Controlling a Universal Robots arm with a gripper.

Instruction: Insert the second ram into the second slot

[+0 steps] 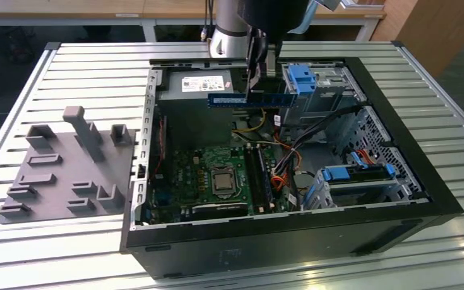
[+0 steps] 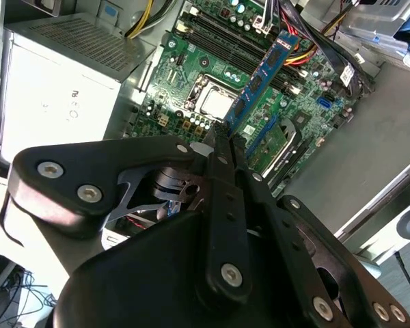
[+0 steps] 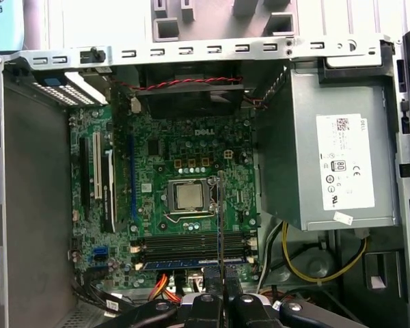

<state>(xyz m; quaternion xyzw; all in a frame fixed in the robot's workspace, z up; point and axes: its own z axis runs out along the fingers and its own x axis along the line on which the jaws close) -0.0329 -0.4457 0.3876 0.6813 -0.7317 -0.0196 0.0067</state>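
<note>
Held aloft: the second ram (image 1: 228,99), well above the motherboard (image 1: 191,175) and over the far part of the open computer case (image 1: 256,248), just in front of the power supply (image 1: 176,103), with a blue drive-bay latch (image 1: 301,77) beside it toward the exterior view's right. Set on edge with the long side level, presumably so that the lower edge can meet a socket without any turning over. Gripped from above by the end effector (image 1: 258,90), clamped flat against both faces of the strip near mid-length, likely to stop it tipping toward either end. In the second wrist view, running out past the black fingertips (image 2: 222,154) as a blue board with dark chips; in the first wrist view, edge-on and reduced to a thin line. At present lying crosswise to the memory slots (image 3: 191,242), so not lined up with any of them and nowhere near touching. By the look of it, one slot already filled by another blue strip (image 3: 184,264), with dark open slots just beside it. Beneath everything, a ribbed metal tabletop (image 1: 95,66), bearing the case on its side with the open face up, probably to give access from above. Well apart toward the exterior view's left, a grey fixture (image 1: 63,169) of upright holders.
</note>
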